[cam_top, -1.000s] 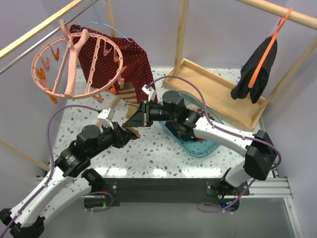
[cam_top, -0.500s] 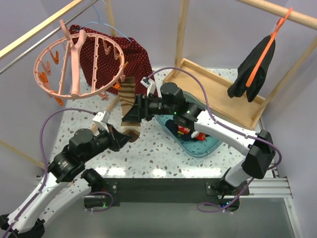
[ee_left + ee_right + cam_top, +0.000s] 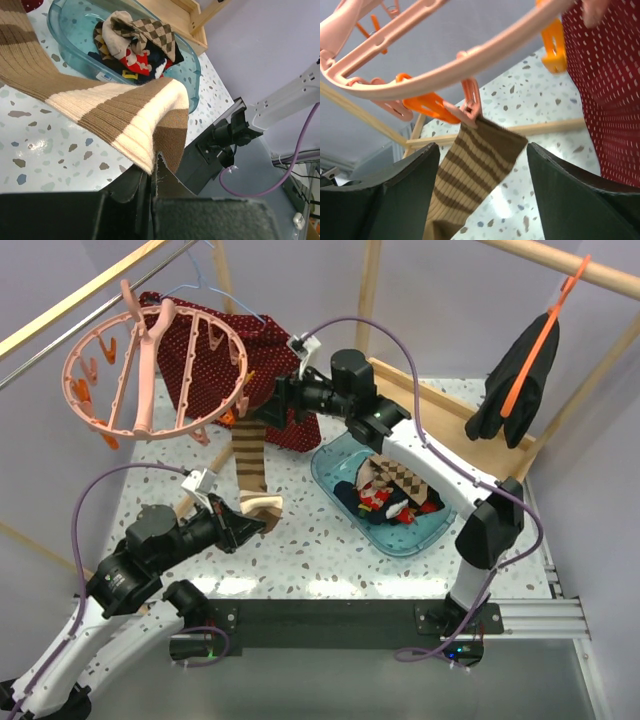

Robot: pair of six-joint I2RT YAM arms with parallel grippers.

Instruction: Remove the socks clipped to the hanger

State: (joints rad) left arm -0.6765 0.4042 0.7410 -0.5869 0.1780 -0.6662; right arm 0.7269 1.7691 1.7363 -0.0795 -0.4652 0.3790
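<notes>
Sock (image 3: 247, 455) striped brown and tan hangs from a pink clip (image 3: 471, 99) on the hanger (image 3: 150, 370), its lower end pinched by the left claw (image 3: 154, 172), the right claw (image 3: 482, 148) spread wide either side of its clipped top.

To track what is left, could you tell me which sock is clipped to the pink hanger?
The brown-and-tan striped sock, which hangs from the hanger with its lower end in the left gripper; the other socks lie heaped in the blue tub.

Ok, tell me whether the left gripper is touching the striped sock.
Touching. The left wrist view shows the striped sock pinched at its end in the left gripper.
</notes>
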